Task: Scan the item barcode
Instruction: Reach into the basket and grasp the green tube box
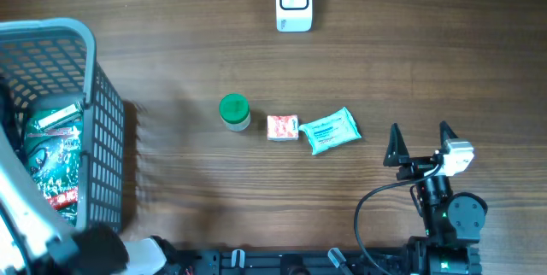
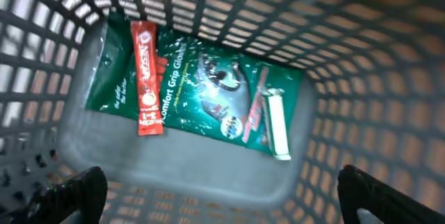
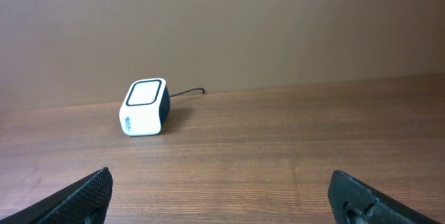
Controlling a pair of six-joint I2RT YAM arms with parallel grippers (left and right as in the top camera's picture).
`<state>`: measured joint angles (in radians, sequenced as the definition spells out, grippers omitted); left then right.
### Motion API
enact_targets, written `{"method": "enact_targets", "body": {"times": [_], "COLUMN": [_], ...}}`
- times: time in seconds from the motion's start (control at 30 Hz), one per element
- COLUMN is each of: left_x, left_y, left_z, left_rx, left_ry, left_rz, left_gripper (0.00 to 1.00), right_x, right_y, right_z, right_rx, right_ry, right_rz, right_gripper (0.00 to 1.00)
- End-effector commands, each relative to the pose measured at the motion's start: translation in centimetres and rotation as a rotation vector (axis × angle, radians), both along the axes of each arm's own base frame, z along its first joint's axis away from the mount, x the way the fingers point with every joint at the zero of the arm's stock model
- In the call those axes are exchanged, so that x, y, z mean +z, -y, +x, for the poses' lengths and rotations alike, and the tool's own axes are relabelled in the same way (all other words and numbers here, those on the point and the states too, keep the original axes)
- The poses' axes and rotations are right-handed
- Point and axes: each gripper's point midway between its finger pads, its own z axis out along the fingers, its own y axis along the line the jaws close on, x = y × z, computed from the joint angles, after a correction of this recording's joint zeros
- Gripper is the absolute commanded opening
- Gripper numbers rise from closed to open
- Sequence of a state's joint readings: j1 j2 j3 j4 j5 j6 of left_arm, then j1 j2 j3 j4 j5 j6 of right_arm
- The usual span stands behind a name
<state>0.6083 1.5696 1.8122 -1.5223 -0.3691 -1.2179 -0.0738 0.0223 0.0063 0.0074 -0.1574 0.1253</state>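
The white barcode scanner (image 1: 293,2) stands at the far middle of the table, and shows ahead left in the right wrist view (image 3: 144,107). Three items lie mid-table: a green-lidded jar (image 1: 234,112), a small red-and-white packet (image 1: 282,127) and a teal wipes pack (image 1: 330,131). My right gripper (image 1: 419,143) (image 3: 222,200) rests open and empty to the right of the wipes. My left gripper (image 2: 222,196) hangs open over the grey basket (image 2: 348,29), above a green glove pack (image 2: 195,88) and a red sachet (image 2: 147,78), holding nothing.
The grey mesh basket (image 1: 51,29) fills the left edge of the table, with the green pack (image 1: 53,151) on its floor. A pale tube (image 2: 278,123) lies on that pack. My left arm (image 1: 26,215) reaches over the basket's near side.
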Motion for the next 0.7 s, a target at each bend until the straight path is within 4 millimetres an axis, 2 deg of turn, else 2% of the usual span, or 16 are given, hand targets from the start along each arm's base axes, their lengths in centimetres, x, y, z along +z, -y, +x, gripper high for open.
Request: {"method": "enact_targets", "body": {"times": [0.0,0.17,0.27,0.3,0.5,0.67], "left_x": [-5.6,-13.1,-15.4,-16.7,-20.6,-22.5], "left_y": [-1.9,-2.8,-3.5,-3.6,-3.1,-2.3], "left_z": [1.7,6.2,7.4,8.0,9.9,10.3], "left_rx": [0.056,0.033,0.029,0.024,-0.010,-0.033], "left_ry": [-0.053,-0.086,-0.093,-0.104,-0.147,-0.199], "left_rz": [-0.126,-0.266,-0.272,-0.279,-0.302,-0.312], "left_gripper": [1.00,1.00,1.00,1.00,1.00,1.00], "right_x": [0.2,0.2,0.2,0.2,0.2,0.2], "right_y": [-0.2,-0.2,-0.2,-0.2,-0.2,-0.2], "right_z": [0.0,0.0,0.0,0.0,0.0,0.0], "right_rx": [0.013,0.013,0.013,0.013,0.013,0.013], "right_ry": [0.011,0.011,0.011,0.011,0.011,0.011], "right_rz": [-0.018,-0.018,-0.018,-0.018,-0.018,-0.018], "right_gripper": [1.00,0.99,1.00,1.00,1.00,1.00]}}
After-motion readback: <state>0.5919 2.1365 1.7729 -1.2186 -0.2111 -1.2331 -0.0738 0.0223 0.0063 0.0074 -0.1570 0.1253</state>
